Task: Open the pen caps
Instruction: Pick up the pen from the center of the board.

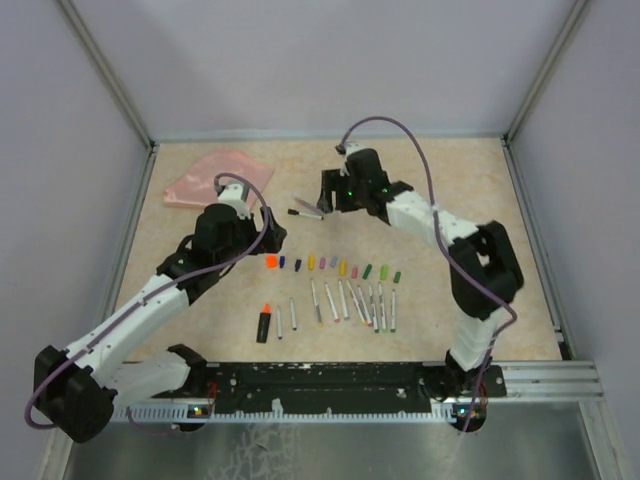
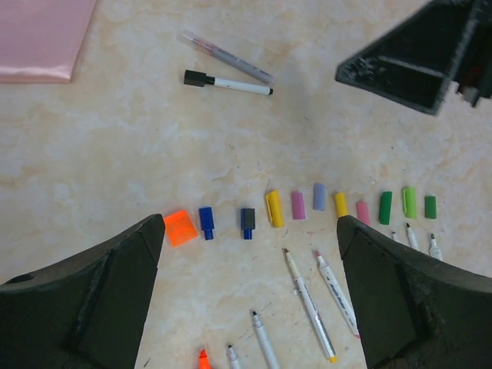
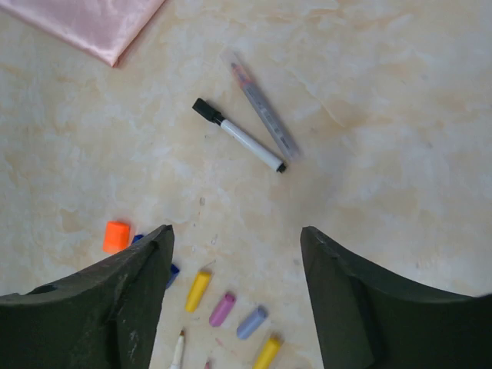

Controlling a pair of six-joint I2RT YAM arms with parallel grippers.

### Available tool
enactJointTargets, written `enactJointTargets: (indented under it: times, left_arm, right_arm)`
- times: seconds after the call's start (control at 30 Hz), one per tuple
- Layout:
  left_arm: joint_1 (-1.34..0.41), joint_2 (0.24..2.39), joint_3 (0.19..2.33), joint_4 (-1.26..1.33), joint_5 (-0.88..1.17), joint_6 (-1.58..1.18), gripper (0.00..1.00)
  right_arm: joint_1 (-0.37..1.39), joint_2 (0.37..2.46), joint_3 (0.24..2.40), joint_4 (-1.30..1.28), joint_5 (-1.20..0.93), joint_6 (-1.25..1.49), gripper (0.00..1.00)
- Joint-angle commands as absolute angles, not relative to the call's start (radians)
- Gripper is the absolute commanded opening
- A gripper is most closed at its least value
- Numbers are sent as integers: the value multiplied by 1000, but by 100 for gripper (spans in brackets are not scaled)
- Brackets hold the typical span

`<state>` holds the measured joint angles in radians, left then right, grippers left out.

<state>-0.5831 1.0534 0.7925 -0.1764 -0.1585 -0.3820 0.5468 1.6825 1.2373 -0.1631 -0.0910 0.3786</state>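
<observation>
One table (image 1: pixel 500 180) is seen, a pink pouch (image 1: pixel 218 178) laid at its far left. Left gripper (image 2: pixel 251 231) and right gripper (image 3: pixel 237 231) are held wide apart, empty. Pens (image 1: pixel 345 300) are lined up; caps (image 2: pixel 273 208) (orange through green) are rowed just beyond them, beneath the left gripper.

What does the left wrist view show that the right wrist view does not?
Left wrist only: three green plastic caps at the row's right end, and uncapped white pen barrels below the row. Right wrist only: no extra object. Both: the flat pink pouch, the black-capped white pen, the clear grey pen beside it, the orange plastic cap, a yellow cap, a pink cap and a lilac cap.
</observation>
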Motion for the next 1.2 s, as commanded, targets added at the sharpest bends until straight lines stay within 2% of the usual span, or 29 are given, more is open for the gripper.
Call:
enactJointTargets:
  times: [0.0,0.33,0.4,0.7,1.17]
  left_arm:
    - [-536,1006,782,-228,-138,-368,97]
    - [-477,983,768,-262,-126,-390,97]
    - [-470,987,770,-262,-124,-391,98]
    - [-447,1006,778,-267,-112,-396,98]
    - [-421,1018,787,-276,-74,-402,98]
  right_arm:
    - [542,1911,1525,-317,-218,227,64]
    - [542,2272,1982,-515,-182,121,43]
    - [542,2313,2034,-532,-188,114,42]
    - [541,2398,2086,-520,-240,136,37]
    - [540,2456,2129,-523,-224,150,36]
